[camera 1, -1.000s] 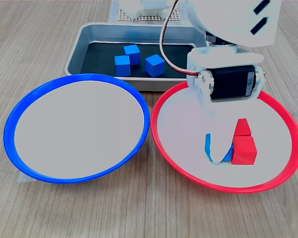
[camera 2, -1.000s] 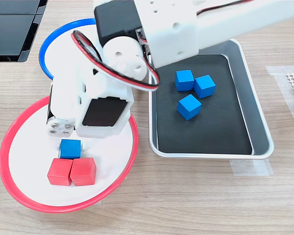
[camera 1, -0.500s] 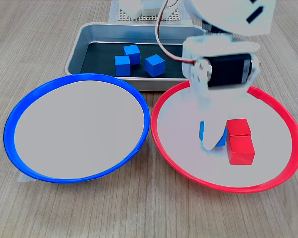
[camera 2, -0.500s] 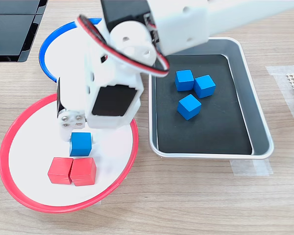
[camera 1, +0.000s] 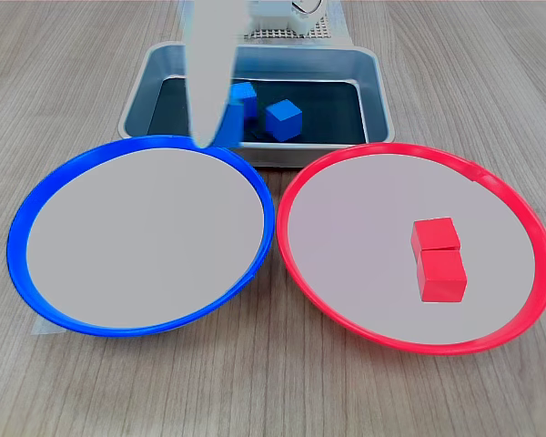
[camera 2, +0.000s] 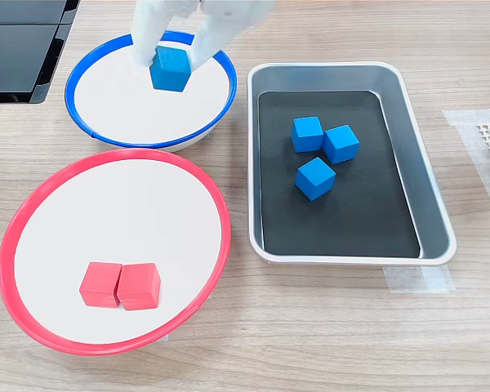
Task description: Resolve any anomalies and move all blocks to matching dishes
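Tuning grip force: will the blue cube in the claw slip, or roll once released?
The blue cube looks rigid and matte, so probably grippy and unlikely to deform. The claw holds it on flat faces. Over the blue-rimmed dish, it should land flat rather than roll.

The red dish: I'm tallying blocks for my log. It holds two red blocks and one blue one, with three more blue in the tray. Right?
Not quite. The red dish holds only the two red blocks. In the second exterior view, the gripper holds the fourth blue block over the blue dish. Three blue blocks do sit in the tray.
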Available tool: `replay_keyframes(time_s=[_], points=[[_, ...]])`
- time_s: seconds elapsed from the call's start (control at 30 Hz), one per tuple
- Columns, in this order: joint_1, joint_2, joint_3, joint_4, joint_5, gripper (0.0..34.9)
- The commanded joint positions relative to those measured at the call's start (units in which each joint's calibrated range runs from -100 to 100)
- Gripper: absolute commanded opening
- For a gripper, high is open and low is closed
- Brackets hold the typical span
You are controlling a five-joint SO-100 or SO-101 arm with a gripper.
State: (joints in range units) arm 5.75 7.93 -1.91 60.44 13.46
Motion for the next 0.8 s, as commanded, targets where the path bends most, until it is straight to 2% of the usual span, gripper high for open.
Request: replay_keyframes(time_s=[0.0, 0.1, 0.2, 0.23, 0.27, 0.37, 0.4, 0.47, 0.5, 0.53, 0.6, 0.67, 0.77], points=[[5.8, 2.6, 2.1, -7.3, 5.6, 1.6], [7.2, 5.7, 3.7, -11.9, 8.5, 4.4], [7.7, 6.0, 3.8, -12.9, 9.8, 12.9], [7.7, 5.5, 4.0, -12.9, 10.1, 15.0], [7.8, 4.5, 4.5, -12.8, 10.5, 15.4], [7.8, -0.5, 6.5, -9.7, 11.5, 15.2], [7.7, -2.3, 7.2, -8.0, 12.1, 14.2], [7.7, -7.6, 9.7, -1.7, 14.4, 11.1], [7.7, -9.9, 10.9, 0.8, 15.3, 10.9], [7.8, -13.4, 13.1, 4.4, 17.1, 7.6], [7.9, -18.8, 18.2, 7.0, 19.0, 5.0], [7.8, -24.5, 24.6, 7.5, 19.6, 5.5], [5.4, -34.0, 38.6, 5.9, 18.8, 9.7]])
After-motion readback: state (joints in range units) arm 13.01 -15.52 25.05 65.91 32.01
